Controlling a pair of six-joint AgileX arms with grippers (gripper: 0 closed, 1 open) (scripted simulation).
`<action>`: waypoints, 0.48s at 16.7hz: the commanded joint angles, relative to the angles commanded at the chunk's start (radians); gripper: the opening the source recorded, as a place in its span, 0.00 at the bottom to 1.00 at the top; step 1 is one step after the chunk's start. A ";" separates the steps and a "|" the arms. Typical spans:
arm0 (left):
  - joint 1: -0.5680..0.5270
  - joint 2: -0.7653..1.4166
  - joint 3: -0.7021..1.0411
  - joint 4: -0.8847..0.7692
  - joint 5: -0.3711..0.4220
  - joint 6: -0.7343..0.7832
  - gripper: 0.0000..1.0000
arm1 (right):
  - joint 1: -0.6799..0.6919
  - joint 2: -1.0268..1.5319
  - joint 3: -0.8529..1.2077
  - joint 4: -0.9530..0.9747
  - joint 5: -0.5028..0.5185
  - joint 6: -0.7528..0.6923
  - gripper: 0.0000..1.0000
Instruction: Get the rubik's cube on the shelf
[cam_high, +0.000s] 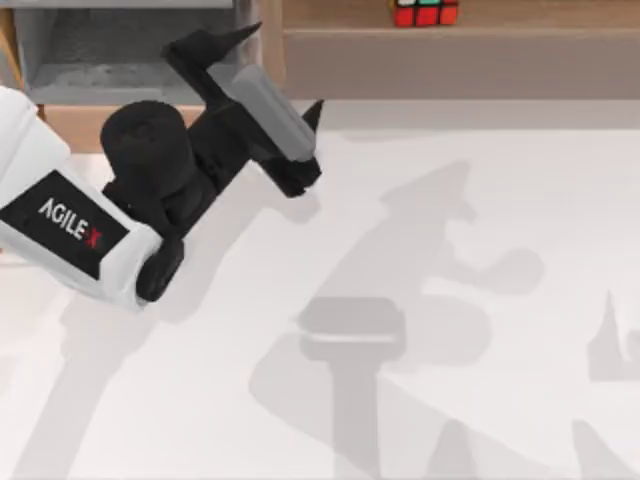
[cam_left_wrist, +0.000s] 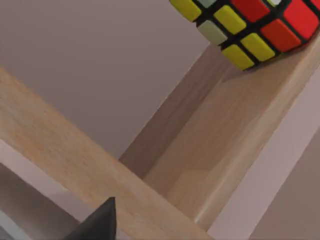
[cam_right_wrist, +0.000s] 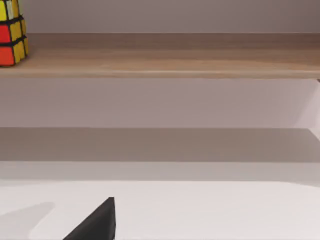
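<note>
A white tabletop (cam_high: 480, 200) is seen from above. At the top edge of the frame, right of centre, the small rubik's cube (cam_high: 425, 12) with black-edged red, yellow and white stickers rests on the long light-brown wooden shelf (cam_high: 540, 14), above its grey-brown front panel (cam_high: 460, 65). In the left wrist view the cube (cam_left_wrist: 250, 27) sits at the upper right, on the wooden ledge (cam_left_wrist: 220, 145).

The left gripper (cam_high: 282, 68), black with pointed fingers on a white AgileX arm, lies in the upper left of the top view. Its fingers are spread wide and nothing is held between them; one tip overlaps the grey-lined box with a wooden front (cam_high: 90, 60), the other points toward the front panel. It is well apart from the cube.

Of the right gripper, one dark fingertip (cam_right_wrist: 97, 222) is seen at the lower edge of its own wrist view; whether its jaws are open cannot be told.

The task appears complete. The step in hand is judged to be retreat: the left gripper is best drawn back and away from the furniture, jaws kept open, so that neither box nor shelf is bumped.
</note>
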 joint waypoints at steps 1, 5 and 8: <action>0.060 -0.031 -0.077 0.028 0.062 0.054 1.00 | 0.000 0.000 0.000 0.000 0.000 0.000 1.00; 0.337 -0.130 -0.344 0.124 0.284 0.267 1.00 | 0.000 0.000 0.000 0.000 0.000 0.000 1.00; 0.561 -0.172 -0.485 0.180 0.417 0.415 1.00 | 0.000 0.000 0.000 0.000 0.000 0.000 1.00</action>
